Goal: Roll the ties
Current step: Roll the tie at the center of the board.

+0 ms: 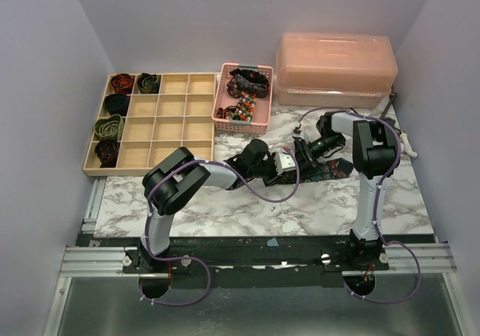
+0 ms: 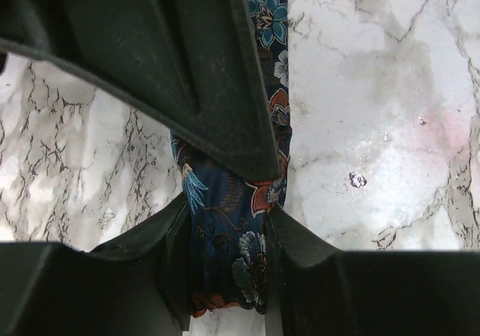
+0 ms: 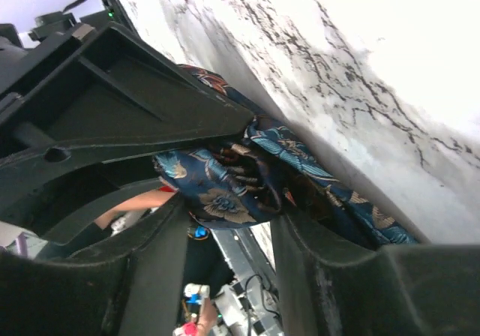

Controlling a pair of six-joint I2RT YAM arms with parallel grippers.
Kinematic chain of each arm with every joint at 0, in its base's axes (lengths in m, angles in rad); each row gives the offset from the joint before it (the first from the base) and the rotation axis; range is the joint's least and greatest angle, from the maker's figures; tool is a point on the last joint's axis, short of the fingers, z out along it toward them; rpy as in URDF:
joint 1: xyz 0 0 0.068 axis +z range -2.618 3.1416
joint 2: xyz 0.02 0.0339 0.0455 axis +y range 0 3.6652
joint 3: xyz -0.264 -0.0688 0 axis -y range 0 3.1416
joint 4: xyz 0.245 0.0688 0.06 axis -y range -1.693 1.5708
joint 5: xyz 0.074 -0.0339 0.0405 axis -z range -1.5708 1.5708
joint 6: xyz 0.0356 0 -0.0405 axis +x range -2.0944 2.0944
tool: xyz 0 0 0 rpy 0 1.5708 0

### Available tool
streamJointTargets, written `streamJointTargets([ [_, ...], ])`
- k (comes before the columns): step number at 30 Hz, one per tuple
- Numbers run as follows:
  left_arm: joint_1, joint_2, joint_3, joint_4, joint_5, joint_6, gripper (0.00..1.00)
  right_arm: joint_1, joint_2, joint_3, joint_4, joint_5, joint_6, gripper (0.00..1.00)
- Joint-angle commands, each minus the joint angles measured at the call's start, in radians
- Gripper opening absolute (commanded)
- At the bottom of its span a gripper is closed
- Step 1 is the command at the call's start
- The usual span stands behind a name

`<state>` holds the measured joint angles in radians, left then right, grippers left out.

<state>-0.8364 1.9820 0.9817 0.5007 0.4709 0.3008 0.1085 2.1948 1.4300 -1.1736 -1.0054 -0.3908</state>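
A navy floral tie (image 1: 331, 169) lies on the marble table just right of centre. Both grippers meet at its left end. My left gripper (image 1: 288, 163) is shut on the tie; in the left wrist view the fabric (image 2: 229, 246) fills the gap between my fingers (image 2: 315, 276). My right gripper (image 1: 307, 150) is closing on a partly coiled end of the same tie (image 3: 221, 190), with the rest trailing along the table (image 3: 337, 193). Several coiled ties (image 1: 109, 126) sit in the wooden tray's left cells. More loose ties (image 1: 246, 85) fill the pink basket.
The wooden divided tray (image 1: 172, 130) stands at the back left, the pink mesh basket (image 1: 225, 118) beside it. A pink lidded plastic box (image 1: 335, 70) stands at the back right. Cage walls close in both sides.
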Motion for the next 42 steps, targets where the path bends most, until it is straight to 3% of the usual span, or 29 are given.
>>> streamJointTargets([
  [1,-0.012,0.043,-0.008,-0.215,-0.083,0.041,0.25,0.008,0.031,0.015,0.041,0.040,0.034,0.31],
  [3,-0.012,0.041,-0.013,-0.210,-0.061,0.048,0.26,0.005,0.037,0.012,0.099,0.138,0.076,0.13],
  [7,0.019,0.028,-0.055,-0.139,0.046,0.061,0.34,-0.020,0.079,0.059,0.091,0.255,0.070,0.00],
  [10,0.080,0.019,-0.087,-0.014,0.161,-0.005,0.64,-0.026,0.101,0.070,0.089,0.319,0.047,0.00],
  [12,0.117,0.010,-0.135,0.168,0.225,-0.095,0.84,-0.025,0.131,0.071,0.072,0.326,0.029,0.00],
  [14,0.127,0.009,-0.164,0.291,0.256,-0.124,0.98,-0.028,0.180,0.071,0.047,0.315,0.008,0.00],
  [22,0.109,0.116,-0.153,0.535,0.290,-0.200,0.98,-0.040,0.279,0.096,0.003,0.254,-0.018,0.00],
  [25,0.083,0.170,-0.119,0.592,0.272,-0.219,0.94,-0.040,0.302,0.119,-0.005,0.240,-0.007,0.00],
  [32,0.040,0.285,-0.038,0.660,0.208,-0.185,0.71,-0.039,0.319,0.111,-0.017,0.221,-0.008,0.00],
  [34,0.038,0.303,-0.030,0.656,0.196,-0.190,0.60,-0.040,0.315,0.097,-0.011,0.224,-0.007,0.00],
  [38,0.042,0.252,-0.071,0.546,0.176,-0.155,0.26,-0.040,0.281,0.077,0.005,0.229,-0.003,0.01],
  [39,0.044,0.219,-0.088,0.491,0.167,-0.141,0.22,-0.040,0.260,0.072,0.010,0.220,-0.004,0.04],
  [42,0.054,0.124,-0.096,0.226,0.151,-0.110,0.13,-0.040,0.172,0.060,0.010,0.172,-0.013,0.25],
])
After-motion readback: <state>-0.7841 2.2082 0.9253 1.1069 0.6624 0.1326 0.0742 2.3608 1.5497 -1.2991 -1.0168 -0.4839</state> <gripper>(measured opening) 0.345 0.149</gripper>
